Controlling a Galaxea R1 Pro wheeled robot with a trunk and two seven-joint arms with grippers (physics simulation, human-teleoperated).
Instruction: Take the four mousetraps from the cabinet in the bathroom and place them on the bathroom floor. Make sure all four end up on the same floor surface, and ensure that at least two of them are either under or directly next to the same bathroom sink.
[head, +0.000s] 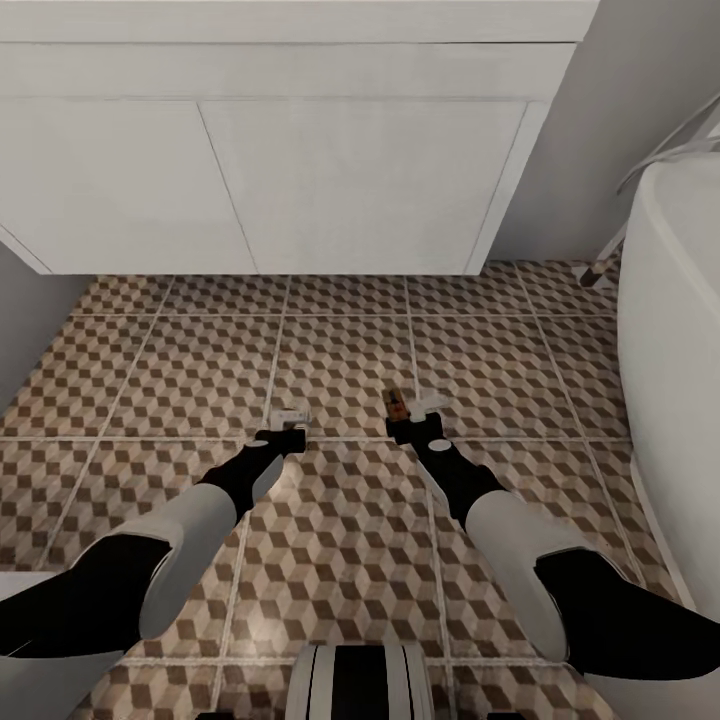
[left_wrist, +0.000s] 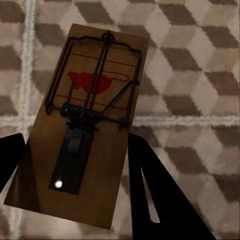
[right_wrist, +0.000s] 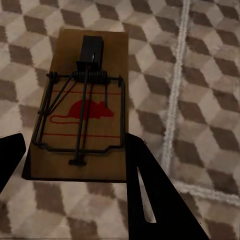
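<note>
Both arms reach forward and down over the bathroom floor (head: 340, 370), whose cube-patterned tiles run up to a white boxy unit (head: 300, 170) along the far wall. A white tub (head: 675, 330) stands at the right edge of the floor, and a grey wall (head: 25, 320) closes the left side.

In the head view the left gripper (head: 290, 425) hangs low above a grout line, near the middle of the floor. What it carries is too small to make out there. The left wrist view shows a mousetrap (left_wrist: 87, 125) lying between the two dark fingers (left_wrist: 160, 195), with the patterned tiles behind it. Its red mouse mark, wire bar and spring face the camera. The claw is pinching this mousetrap by its long edges.

The right gripper (head: 418, 412) hangs just beside the left one, at the same grout line and towards the tub side. A thin brown board with a red spot (head: 395, 402) sticks out from it towards the white unit. In the right wrist view this second mousetrap (right_wrist: 82, 107) sits between the dark fingers (right_wrist: 150, 195), red mark up, over the tiles. The right claw is pinching it by its sides, too.

Whether either board touches the floor I cannot tell
</note>
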